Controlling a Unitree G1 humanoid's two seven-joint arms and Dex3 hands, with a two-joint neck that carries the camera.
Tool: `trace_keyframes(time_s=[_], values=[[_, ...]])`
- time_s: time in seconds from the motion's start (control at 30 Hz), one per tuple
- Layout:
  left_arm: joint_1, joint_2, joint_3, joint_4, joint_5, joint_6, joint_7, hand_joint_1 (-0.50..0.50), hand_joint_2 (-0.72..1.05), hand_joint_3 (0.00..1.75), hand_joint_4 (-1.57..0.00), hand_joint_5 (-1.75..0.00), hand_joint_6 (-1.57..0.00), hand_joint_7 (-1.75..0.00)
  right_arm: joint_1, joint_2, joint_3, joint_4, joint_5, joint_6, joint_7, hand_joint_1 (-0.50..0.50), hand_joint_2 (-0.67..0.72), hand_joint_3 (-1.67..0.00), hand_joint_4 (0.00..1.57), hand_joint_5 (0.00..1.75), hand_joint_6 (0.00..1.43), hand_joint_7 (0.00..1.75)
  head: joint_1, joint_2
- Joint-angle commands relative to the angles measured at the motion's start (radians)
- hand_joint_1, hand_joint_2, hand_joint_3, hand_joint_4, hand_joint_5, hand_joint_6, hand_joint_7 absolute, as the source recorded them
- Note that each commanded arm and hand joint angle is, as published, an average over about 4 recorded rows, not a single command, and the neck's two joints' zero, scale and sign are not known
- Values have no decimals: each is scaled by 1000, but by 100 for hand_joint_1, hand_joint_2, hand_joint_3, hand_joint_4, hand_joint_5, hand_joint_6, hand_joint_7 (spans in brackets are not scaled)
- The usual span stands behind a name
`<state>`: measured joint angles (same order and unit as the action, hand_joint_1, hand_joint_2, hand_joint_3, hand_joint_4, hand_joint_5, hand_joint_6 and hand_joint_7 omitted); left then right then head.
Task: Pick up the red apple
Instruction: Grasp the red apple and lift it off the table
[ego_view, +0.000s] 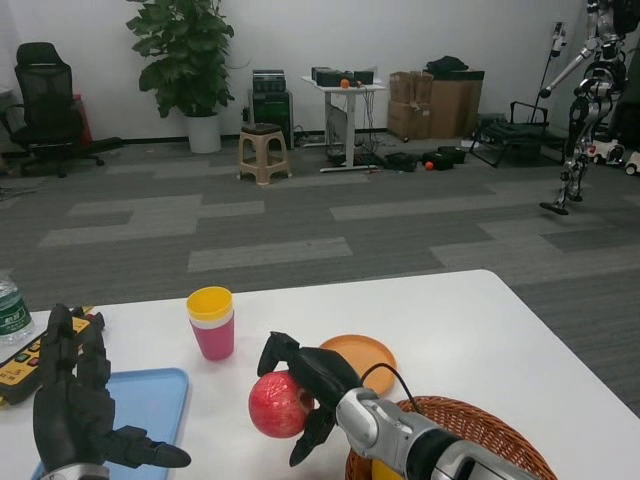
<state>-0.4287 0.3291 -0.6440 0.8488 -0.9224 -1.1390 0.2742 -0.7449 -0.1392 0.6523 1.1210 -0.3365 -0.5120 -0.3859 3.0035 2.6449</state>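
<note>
The right robot hand (305, 385) grips the apple (279, 405) near the worktop's (470, 320) front edge, while the left robot hand (75, 400) waits spread wide above the front-left corner.

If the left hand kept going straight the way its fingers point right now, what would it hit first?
The left hand points up the picture, away from the robot. The yellow and black device at the table's left edge looks nearest in that line, though depth is unclear and the hand may be passing above it.
</note>
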Motion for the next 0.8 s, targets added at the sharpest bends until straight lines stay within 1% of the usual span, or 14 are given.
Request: trace_keyframes(time_s=[0.03,0.3,0.5,0.57,0.7,0.8], values=[[8,12,2,-2,0,-5,-1,-50,-72,9,0,0,0,0,34,-25,-62,-66,1,-16,-7,12,-35,-24,157,155,140,168,0,4],[7,6,7,-2,0,-5,-1,-50,-72,9,0,0,0,0,131,-60,-257,-279,14,-22,-5,12,-35,-24,157,155,140,168,8,18],[7,-1,7,-1,0,-5,-1,-50,-72,9,0,0,0,0,182,-68,-353,-362,23,-30,-5,12,-35,-24,157,155,140,168,4,20],[7,-4,10,-1,0,-5,-1,-50,-72,9,0,0,0,0,198,-70,-383,-388,29,-39,-5,12,-35,-24,157,155,140,168,-5,20],[7,-7,15,-2,2,-6,-1,-50,-72,9,0,0,0,0,234,-72,-451,-444,41,-59,-6,8,-35,-24,157,155,140,168,-26,18],[10,-9,17,-2,2,-7,-1,-50,-72,9,0,0,0,0,265,-72,-513,-497,57,-81,-8,8,-35,-24,157,155,140,168,-66,13]])
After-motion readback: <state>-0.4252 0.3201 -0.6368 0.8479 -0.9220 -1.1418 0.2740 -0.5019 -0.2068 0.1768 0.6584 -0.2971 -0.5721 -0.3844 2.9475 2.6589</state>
